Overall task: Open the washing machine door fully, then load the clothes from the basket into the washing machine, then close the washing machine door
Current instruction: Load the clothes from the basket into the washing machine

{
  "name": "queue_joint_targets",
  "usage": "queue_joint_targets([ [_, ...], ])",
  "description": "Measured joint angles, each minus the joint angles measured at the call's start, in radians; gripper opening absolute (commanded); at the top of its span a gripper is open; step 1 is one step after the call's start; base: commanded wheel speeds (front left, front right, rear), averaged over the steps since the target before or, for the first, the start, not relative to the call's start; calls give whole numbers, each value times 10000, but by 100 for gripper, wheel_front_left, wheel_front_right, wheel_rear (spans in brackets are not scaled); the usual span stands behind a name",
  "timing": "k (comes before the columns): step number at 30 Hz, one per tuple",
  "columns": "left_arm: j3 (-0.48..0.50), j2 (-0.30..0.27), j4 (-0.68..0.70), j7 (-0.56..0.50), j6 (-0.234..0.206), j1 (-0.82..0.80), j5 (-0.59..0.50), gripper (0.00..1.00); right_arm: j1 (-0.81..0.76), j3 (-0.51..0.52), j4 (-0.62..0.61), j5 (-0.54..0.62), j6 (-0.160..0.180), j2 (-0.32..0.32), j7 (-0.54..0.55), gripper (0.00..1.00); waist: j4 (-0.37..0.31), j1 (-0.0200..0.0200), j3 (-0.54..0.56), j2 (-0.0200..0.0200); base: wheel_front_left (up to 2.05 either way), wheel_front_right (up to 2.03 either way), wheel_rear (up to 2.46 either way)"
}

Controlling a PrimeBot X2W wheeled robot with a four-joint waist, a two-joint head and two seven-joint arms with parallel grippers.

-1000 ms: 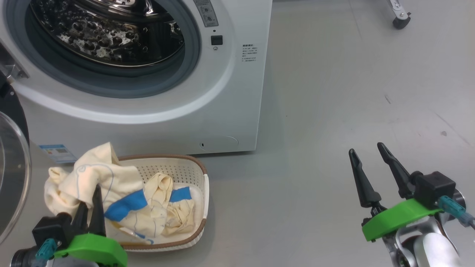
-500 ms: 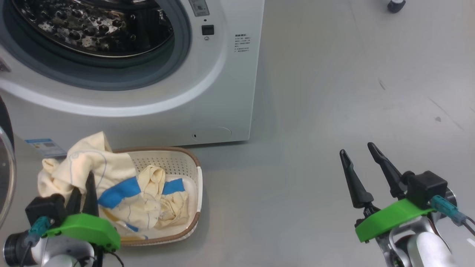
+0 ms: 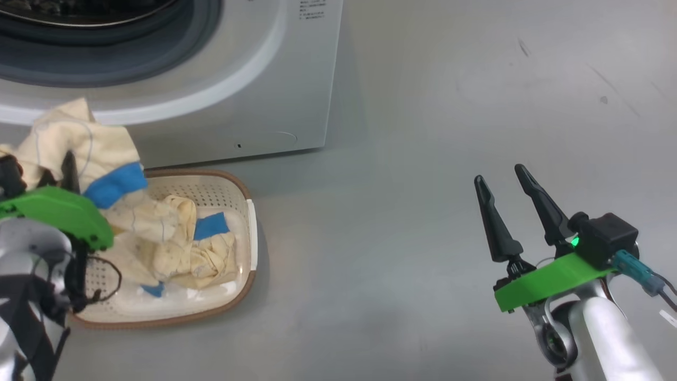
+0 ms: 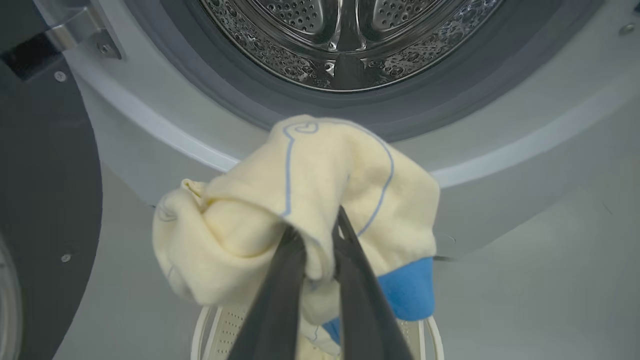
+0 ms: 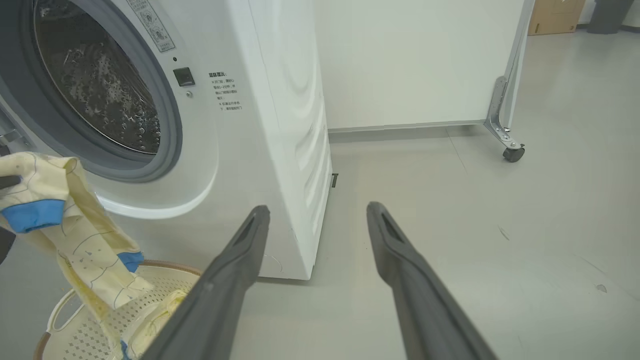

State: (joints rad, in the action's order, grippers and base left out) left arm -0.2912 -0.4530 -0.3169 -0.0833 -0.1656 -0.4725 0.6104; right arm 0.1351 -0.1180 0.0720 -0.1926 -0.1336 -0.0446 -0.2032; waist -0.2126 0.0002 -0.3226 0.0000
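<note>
Your left claw [image 4: 315, 231] pinches clothes [image 4: 310, 175], held lower than a second ago. Soft cream folds, blue band, tail trailing into perforated basket [image 3: 248, 211]. Right claw [image 3: 497, 172] wide, empty, well right. Glossy white washing machine [image 3: 285, 79] far side, dimpled steel drum [image 4: 345, 45].

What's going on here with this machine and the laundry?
A two-armed robot is loading laundry. Its left gripper is shut on the clothes, holding the garment up in front of the washing machine, whose drum stands open. The garment's lower end trails into the basket. The right gripper hangs open, off to the side, holding nothing.
</note>
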Motion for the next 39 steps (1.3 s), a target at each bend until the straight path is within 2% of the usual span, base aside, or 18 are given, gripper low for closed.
queue_joint_targets([
  [12,-19,-777,-2046,-1540,976,-3840,69,0,855,-479,472,-617,0,0,-439,100,-861,0,-1588,0,0,0,0],
  [20,-40,-1476,-2694,-2681,1321,-6060,-36,0,1311,-798,382,-1060,0,0,-491,100,-1438,0,-2566,0,0,0,0],
  [27,-13,-1879,-3020,-3078,2111,-7415,31,0,1575,-1066,79,-1290,0,2,-491,100,-1907,-1,-3396,0,0,0,0],
  [31,-25,-2445,-3049,-3070,2426,-8042,-35,0,1622,-1147,-61,-1509,0,2,-493,100,-2182,-1,-3837,0,0,0,0],
  [34,-61,-2667,-3055,-2930,2650,-8555,-27,0,1624,-1193,-71,-1526,0,2,-493,100,-2350,-1,-4149,0,0,0,0],
  [39,-441,-2924,-3022,-1948,2842,-9255,-447,0,1707,-1317,-125,-1649,0,2,-493,100,-2515,-2,-4557,0,0,0,0],
])
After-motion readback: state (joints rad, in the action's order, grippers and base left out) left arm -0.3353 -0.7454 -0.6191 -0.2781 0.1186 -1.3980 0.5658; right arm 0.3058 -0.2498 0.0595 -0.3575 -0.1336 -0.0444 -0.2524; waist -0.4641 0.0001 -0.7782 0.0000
